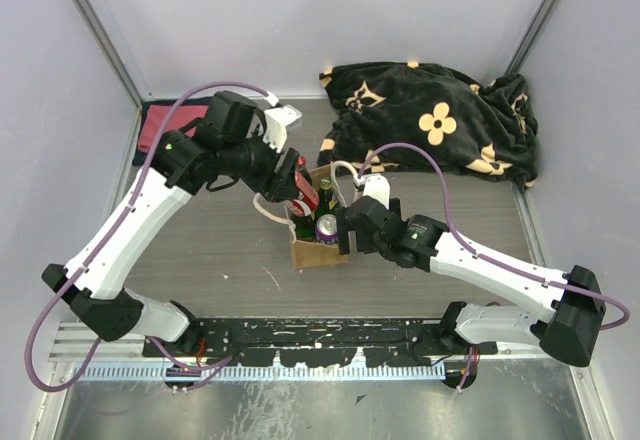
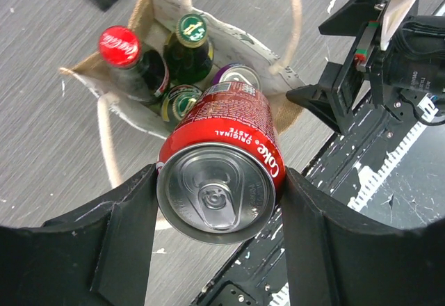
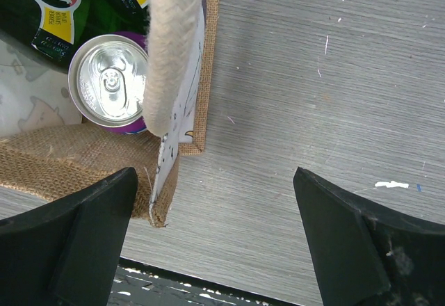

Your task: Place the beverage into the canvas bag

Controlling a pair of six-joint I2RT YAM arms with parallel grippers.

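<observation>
The grey table [image 1: 200, 250] carries the canvas bag [image 1: 315, 252] near its middle. A black flowered blanket [image 1: 430, 120] is heaped well behind the bag to its right, and a folded red cloth [image 1: 165, 125] lies well behind it to its left; both are out of the way of the work.

The bag stands upright with its mouth open so that drinks can go in from above. The left gripper [image 2: 217, 202] hangs over the bag's left far edge, its jaws pinching the red Coca-Cola can [image 2: 219, 153] by its sides. The can is the beverage to be placed. It is tilted, base toward the opening and pull-tab end toward the wrist camera, and it is above the bag, not yet inside. That slant probably aims it at the little room left.

The right gripper [image 3: 212, 181] is spread wide with nothing between its jaws, straddling the bag's right near corner, likely to steady it. Whether a finger touches the burlap I cannot tell.

The bag already holds a red-capped cola bottle [image 2: 119, 46], two green bottles [image 2: 192, 31] and a purple can [image 3: 108, 80]. A white rope handle [image 3: 174, 42] arches over the bag's right wall.
</observation>
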